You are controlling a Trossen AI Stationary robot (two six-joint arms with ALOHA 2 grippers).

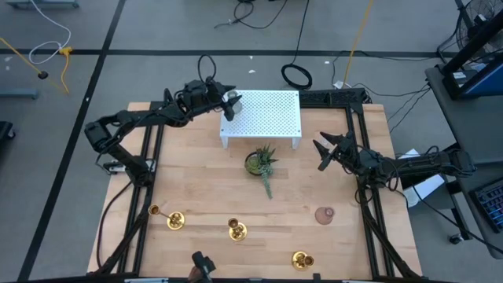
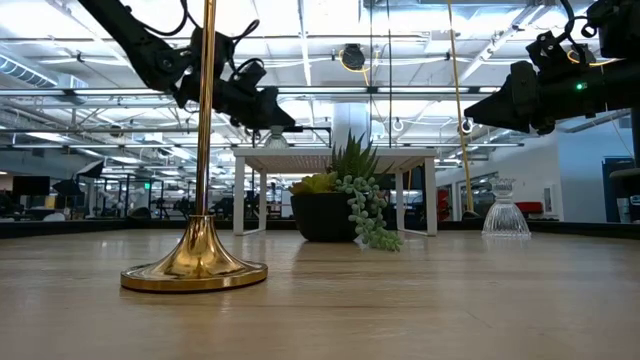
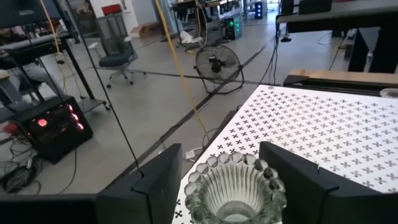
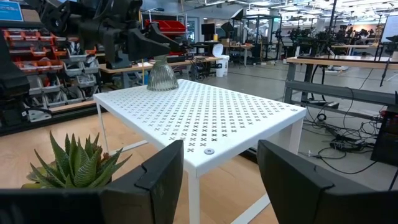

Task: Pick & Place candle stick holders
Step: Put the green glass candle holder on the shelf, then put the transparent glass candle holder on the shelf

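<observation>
left pincer (image 1: pixel 229 104): fingers apart, either side of a ribbed clear glass holder (image 3: pixel 234 188) standing on the white perforated stand (image 1: pixel 271 118), upper centre of the high view; no squeeze seen, so it is judged just let go, not gripped.
right pincer (image 1: pixel 324 149): open, empty, hovering above the bench (image 1: pixel 204 189) at centre right, aimed at the stand.
candle stick holders: three gold ones on the bench along the lower edge of the high view; one standing upright lower left (image 1: pixel 169 219), one lower centre (image 1: pixel 236 230), one lower right (image 1: pixel 302 259). None is on the stand yet.
other items: green potted plant (image 1: pixel 259 162) just in front of the stand; a second clear glass holder (image 1: pixel 324 214) on the bench, right of centre.
step: placement on the stand judged at release.
next: left arm to be lifted clear without tipping the glass; a gold holder then to be taken near its stem; all three stand upright.
</observation>
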